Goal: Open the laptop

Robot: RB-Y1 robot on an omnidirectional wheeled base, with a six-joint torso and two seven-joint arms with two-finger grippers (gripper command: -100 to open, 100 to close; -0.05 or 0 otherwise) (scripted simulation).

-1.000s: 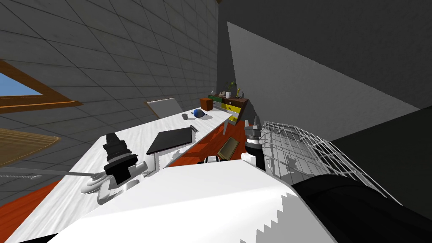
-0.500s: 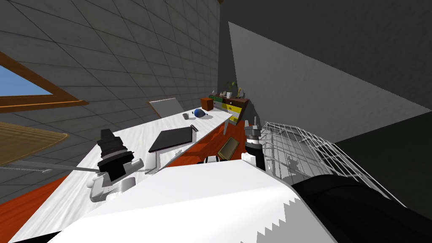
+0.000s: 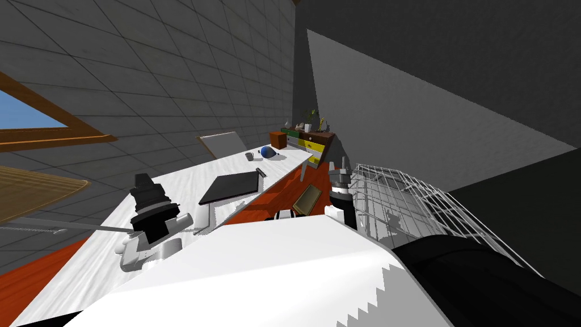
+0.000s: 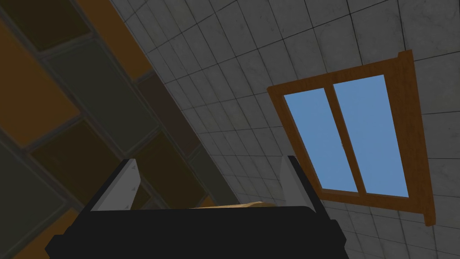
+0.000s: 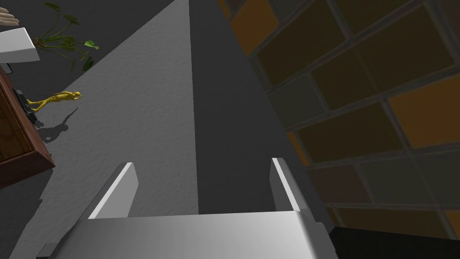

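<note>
1. Since the left wrist is turned up and away from the tabletop, the left gripper (image 4: 211, 165) is judged idle: its two fingers are spread apart with nothing between them, and the arm is held above the near end of the white table (image 3: 187, 176).
2. Further along that table the laptop (image 3: 230, 187) is laid flat with its dark lid shut, well apart from both grippers; it is set close to the table's edge by the red floor (image 3: 279, 193), so a lip should be reachable once an arm is brought across, though which edge is hinged cannot be told.
3. Beyond it a small mug (image 3: 249, 156) and a blue object (image 3: 266, 151) are seen, far enough off that the lid's swing is unlikely to be blocked.
4. The right gripper (image 5: 203, 164) is likewise splayed and empty, raised beside the wire basket (image 3: 408, 198) and aimed at a grey wall (image 5: 134, 112) rather than at the laptop.
5. The task is judged barely begun, since no approach to the lid has yet been made
</note>
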